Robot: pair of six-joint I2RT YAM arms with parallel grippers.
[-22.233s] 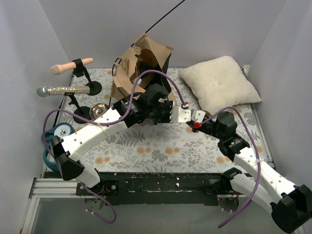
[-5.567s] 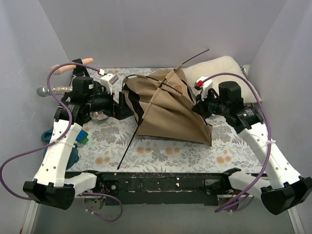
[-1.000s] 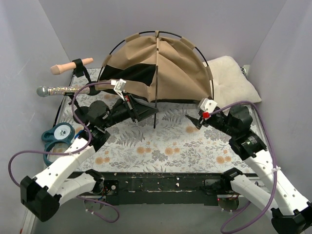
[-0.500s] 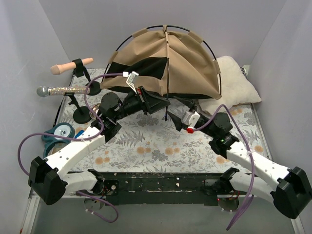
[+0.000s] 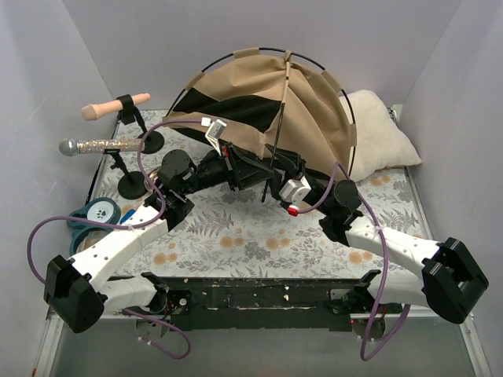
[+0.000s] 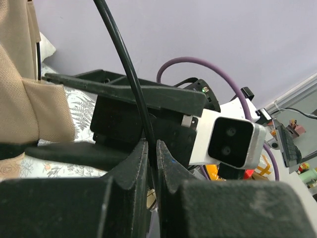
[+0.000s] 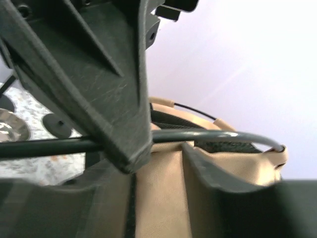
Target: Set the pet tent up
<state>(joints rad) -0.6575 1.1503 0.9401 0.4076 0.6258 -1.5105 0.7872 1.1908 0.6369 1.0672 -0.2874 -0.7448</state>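
Note:
The pet tent [image 5: 314,110] stands as a tan dome with a black panel at the back of the table, its thin black poles arched over it. One pole [image 5: 277,133] runs down the front of the dome. My left gripper [image 5: 266,177] is shut on this pole [image 6: 130,74], which passes between its fingertips [image 6: 150,148]. My right gripper [image 5: 283,166] sits right beside the left one. It is open, tan tent fabric [image 7: 163,198] fills the gap between its fingers, and the pole [image 7: 213,135] crosses just in front of its tips [image 7: 158,154].
A cream pillow [image 5: 381,137] lies at the back right, partly behind the tent. Two small stands at the back left hold a microphone [image 5: 98,145] and a tan handle [image 5: 114,106]. Teal tape rolls [image 5: 93,214] sit at the left edge. Walls enclose three sides.
My right arm has swung left from the table's right side up to the left gripper and the pole, its jaws narrowing slightly. The tent dome has shifted a little to the right.

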